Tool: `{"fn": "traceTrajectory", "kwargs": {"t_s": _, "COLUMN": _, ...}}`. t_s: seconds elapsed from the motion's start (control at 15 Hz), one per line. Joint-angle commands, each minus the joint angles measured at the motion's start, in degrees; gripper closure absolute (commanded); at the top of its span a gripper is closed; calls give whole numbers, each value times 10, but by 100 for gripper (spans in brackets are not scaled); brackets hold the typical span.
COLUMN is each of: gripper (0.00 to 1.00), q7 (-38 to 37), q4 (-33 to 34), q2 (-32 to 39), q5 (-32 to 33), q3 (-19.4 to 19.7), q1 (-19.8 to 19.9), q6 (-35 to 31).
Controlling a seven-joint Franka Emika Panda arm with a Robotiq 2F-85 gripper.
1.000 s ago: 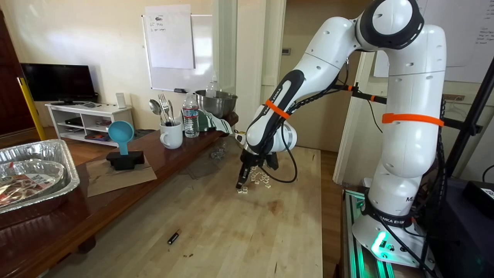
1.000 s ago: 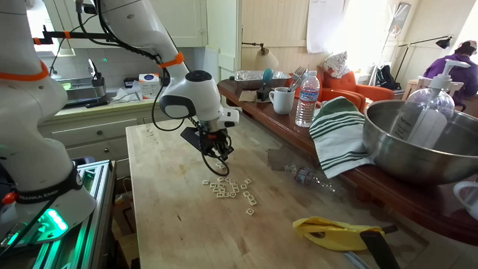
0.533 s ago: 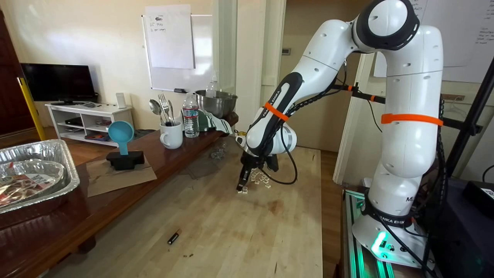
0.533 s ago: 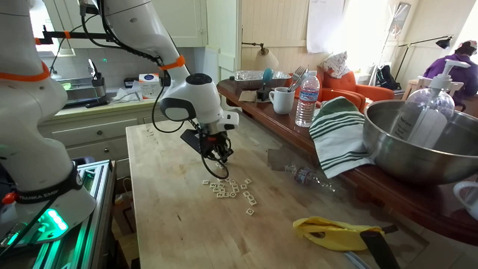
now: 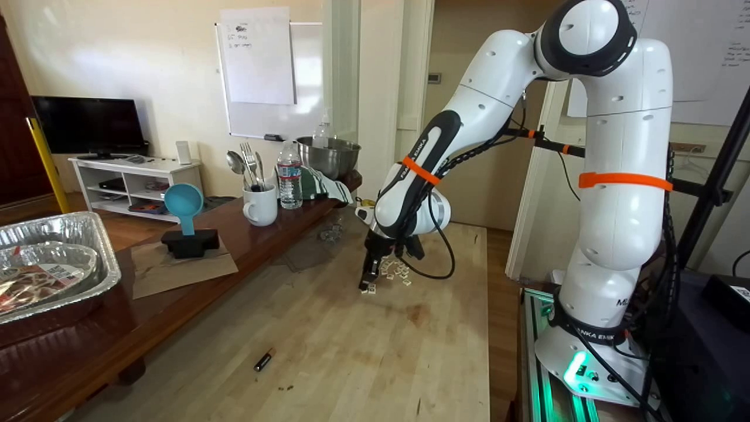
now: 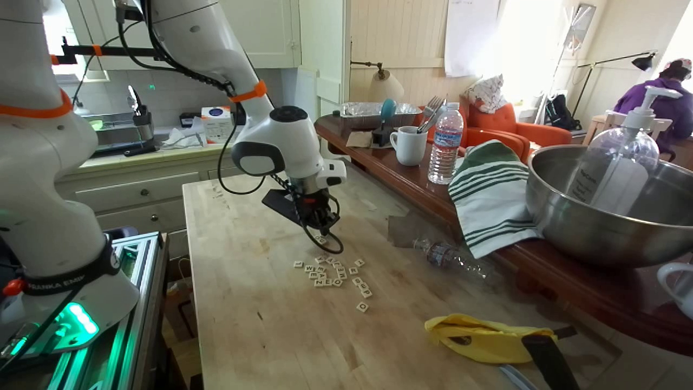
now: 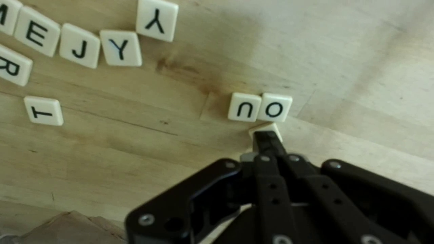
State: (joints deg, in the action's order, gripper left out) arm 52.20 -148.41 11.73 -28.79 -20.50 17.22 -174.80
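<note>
In an exterior view, the pincer (image 5: 364, 285) is positioned low over the desk (image 5: 351, 351), just beside pale letter tiles (image 5: 372, 289). In an exterior view, a larger tile cluster (image 6: 322, 275) is seen nearby. In the wrist view, the jaws are fully closed, with nothing gripped; one tile (image 7: 265, 127) is partly hidden by the fingertips (image 7: 265, 138), beside the U tile (image 7: 244, 107) and O tile (image 7: 275, 107). Contact cannot be determined.

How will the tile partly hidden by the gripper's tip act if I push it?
The partly hidden tile looks small and rigid, so it's probably light and unlikely to bend. Being flat with straight edges, it should slide rather than roll. Nudged toward the U tile and O tile close by, it would likely shift them.
</note>
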Motion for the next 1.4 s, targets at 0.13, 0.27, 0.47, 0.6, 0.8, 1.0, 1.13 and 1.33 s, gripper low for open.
{"fn": "traceTrajectory", "kwargs": {"t_s": 0.13, "gripper": 100, "q7": 47, "q4": 2, "q2": 22, "q5": -2, "q3": -21, "q1": 7, "q6": -5}}
{"fn": "traceTrajectory", "kwargs": {"t_s": 0.27, "gripper": 100, "q7": 56, "q4": -3, "q2": 21, "q5": 13, "q3": -15, "q1": 0, "q6": -2}}
{"fn": "traceTrajectory", "kwargs": {"t_s": 0.47, "gripper": 100, "q7": 62, "q4": -12, "q2": 18, "q5": 57, "q3": 4, "q1": -12, "q6": -3}}
{"fn": "traceTrajectory", "kwargs": {"t_s": 0.6, "gripper": 100, "q7": 62, "q4": -16, "q2": 17, "q5": 87, "q3": 14, "q1": -19, "q6": -5}}
{"fn": "traceTrajectory", "kwargs": {"t_s": 0.8, "gripper": 100, "q7": 69, "q4": -19, "q2": 15, "q5": 124, "q3": 21, "q1": -25, "q6": -4}}
{"fn": "traceTrajectory", "kwargs": {"t_s": 1.0, "gripper": 100, "q7": 84, "q4": -22, "q2": 13, "q5": 160, "q3": 27, "q1": -28, "q6": 0}}
{"fn": "traceTrajectory", "kwargs": {"t_s": 1.13, "gripper": 100, "q7": 96, "q4": -25, "q2": 10, "q5": 182, "q3": 28, "q1": -27, "q6": 4}}
{"fn": "traceTrajectory", "kwargs": {"t_s": 1.33, "gripper": 100, "q7": 117, "q4": -31, "q2": 4, "q5": 214, "q3": 29, "q1": -25, "q6": 15}}
